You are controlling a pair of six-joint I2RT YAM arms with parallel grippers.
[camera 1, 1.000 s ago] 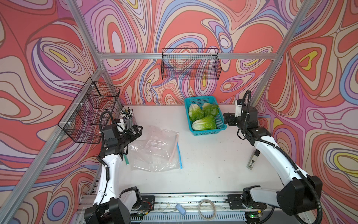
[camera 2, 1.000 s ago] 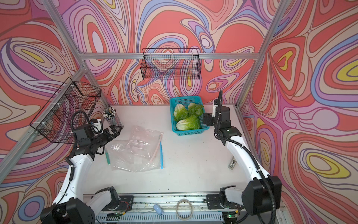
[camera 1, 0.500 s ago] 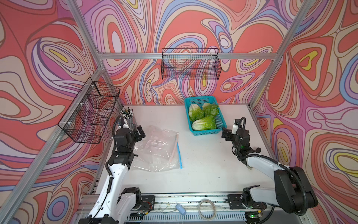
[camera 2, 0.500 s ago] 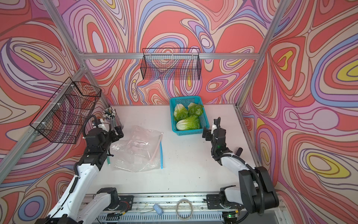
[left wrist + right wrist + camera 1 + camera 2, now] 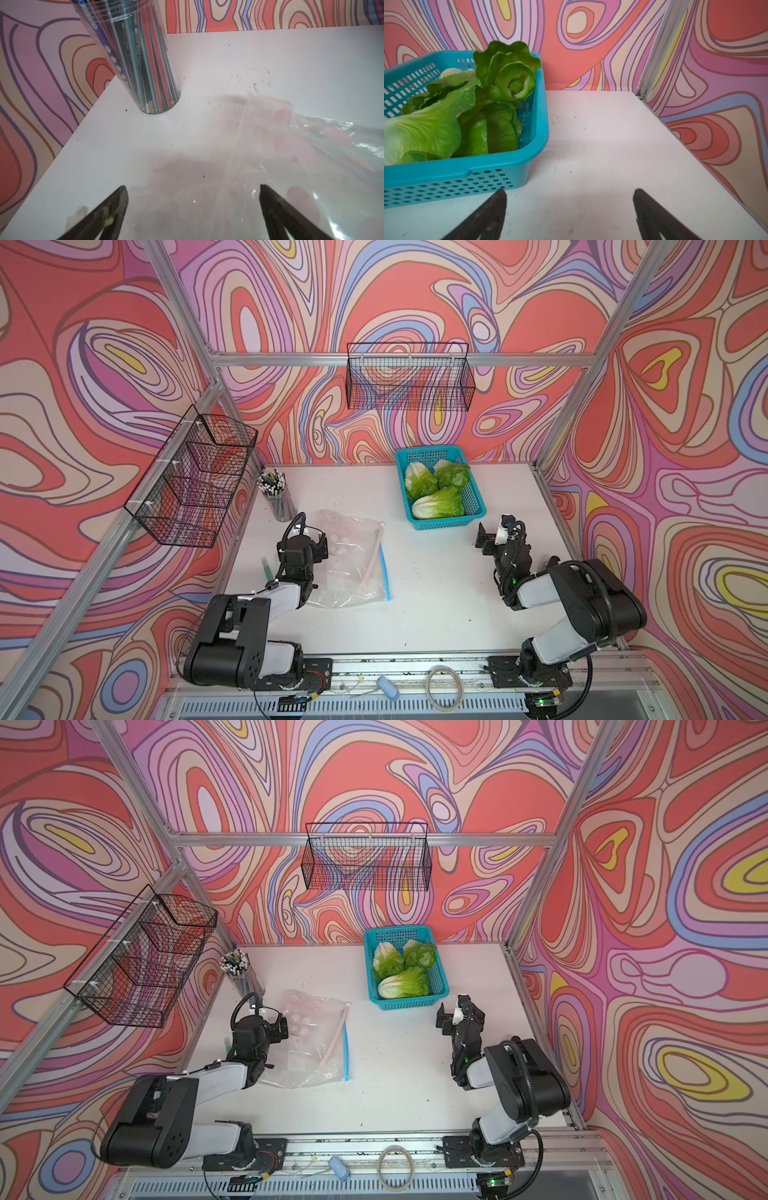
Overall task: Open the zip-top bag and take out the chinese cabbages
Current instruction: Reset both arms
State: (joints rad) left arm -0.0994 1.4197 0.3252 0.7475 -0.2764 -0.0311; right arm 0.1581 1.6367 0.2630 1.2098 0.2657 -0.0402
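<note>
Three chinese cabbages (image 5: 438,504) in teal basket (image 5: 451,523), back of table. Nearest head: long axis left-right, white stem left. Both arms' jaws spread, empty.

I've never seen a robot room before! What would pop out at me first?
The swirly red, pink and purple walls all around jump out first. Next come three bright green cabbages in a blue basket at the back of the white table. A clear plastic bag lies flat by the open left gripper.
</note>
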